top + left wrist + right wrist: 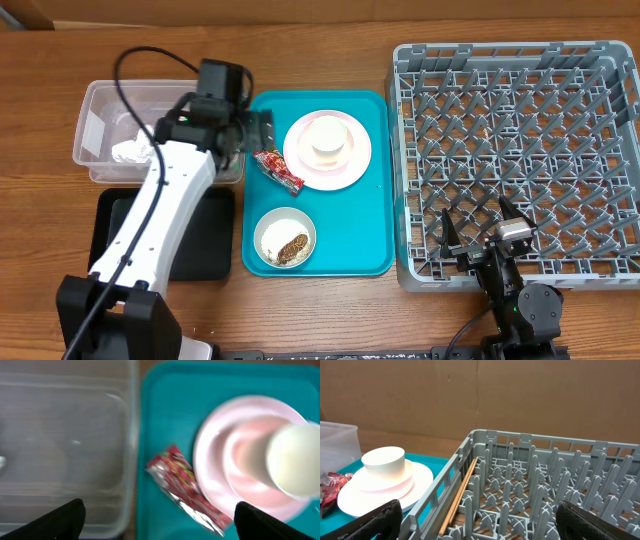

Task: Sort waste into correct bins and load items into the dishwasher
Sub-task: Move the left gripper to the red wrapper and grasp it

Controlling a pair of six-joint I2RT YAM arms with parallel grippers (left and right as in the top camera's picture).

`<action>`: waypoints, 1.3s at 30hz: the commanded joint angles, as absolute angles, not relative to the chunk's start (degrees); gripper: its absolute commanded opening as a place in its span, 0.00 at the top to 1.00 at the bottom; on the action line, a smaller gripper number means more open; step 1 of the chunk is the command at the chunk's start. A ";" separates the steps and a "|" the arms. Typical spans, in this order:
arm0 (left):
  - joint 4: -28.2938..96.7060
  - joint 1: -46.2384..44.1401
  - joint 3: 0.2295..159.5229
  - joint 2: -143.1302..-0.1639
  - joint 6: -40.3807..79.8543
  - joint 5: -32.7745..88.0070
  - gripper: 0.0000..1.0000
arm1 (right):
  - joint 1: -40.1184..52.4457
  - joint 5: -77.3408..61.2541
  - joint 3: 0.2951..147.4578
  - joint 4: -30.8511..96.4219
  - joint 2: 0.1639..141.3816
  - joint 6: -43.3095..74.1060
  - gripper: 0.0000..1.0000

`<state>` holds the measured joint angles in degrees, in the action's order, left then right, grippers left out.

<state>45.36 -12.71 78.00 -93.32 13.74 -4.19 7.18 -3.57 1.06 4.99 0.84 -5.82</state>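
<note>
While left end effector [160, 506] and right end effector [479, 505] gape wide, arm [170, 190] overlaps tub [95, 110].

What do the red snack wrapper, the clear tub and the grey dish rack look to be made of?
The red snack wrapper looks like thin plastic-foil film: glossy, crinkled, with a silvery glint along its edge. The clear tub is probably rigid transparent plastic, given its see-through walls and rounded moulded corners. The dish rack seems to be moulded grey plastic, matte, with a uniform lattice and pegs.

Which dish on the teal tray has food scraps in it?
The bowl nearest the robot: it holds whitish grains and brown crumbs. The plate carries only a smaller pink dish with a cup on it.
</note>
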 commanded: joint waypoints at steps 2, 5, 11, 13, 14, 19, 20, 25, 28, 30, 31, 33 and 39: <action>46.28 -16.23 77.71 -94.85 11.92 0.78 0.00 | 7.49 -3.03 0.45 4.60 0.16 -5.82 0.00; 46.44 -17.50 77.71 -96.57 12.32 3.62 0.01 | 7.49 -3.03 0.45 4.60 0.16 -5.82 0.00; 46.57 -19.40 77.71 -100.38 12.86 6.02 0.03 | 7.49 -3.03 0.45 4.60 0.16 -5.82 0.00; 46.35 -19.51 77.71 -100.84 12.91 6.44 0.00 | 7.49 -3.03 0.45 4.60 0.16 -5.82 0.00; 46.28 -19.53 77.71 -100.95 12.91 7.33 0.00 | 7.49 -3.03 0.45 4.60 0.16 -5.82 0.00; 46.30 -19.53 77.71 -100.97 12.86 8.64 0.37 | 7.49 -3.03 0.45 4.60 0.16 -5.82 0.00; 46.35 -19.55 77.71 -100.97 13.28 8.64 0.61 | 7.49 -3.03 0.45 4.60 0.16 -5.82 0.00; 46.72 -19.59 77.71 -100.97 16.97 8.60 0.69 | 7.49 -3.03 0.45 4.60 0.16 -5.82 0.00; 46.98 -19.62 77.71 -100.97 19.59 8.56 0.83 | 7.49 -3.03 0.45 4.60 0.16 -5.82 0.00; 47.37 -19.70 77.71 -100.97 21.41 8.12 0.91 | 7.49 -3.03 0.45 4.60 0.16 -5.82 0.00; 47.59 -19.84 77.71 -100.97 22.59 7.29 0.94 | 7.49 -3.03 0.45 4.60 0.16 -5.82 0.00; 48.45 -20.25 77.71 -100.97 26.74 3.46 0.96 | 7.49 -3.03 0.45 4.60 0.16 -5.82 0.00; 51.51 -21.61 77.71 -100.97 40.75 -4.32 0.96 | 7.49 -3.03 0.45 4.60 0.16 -5.82 0.00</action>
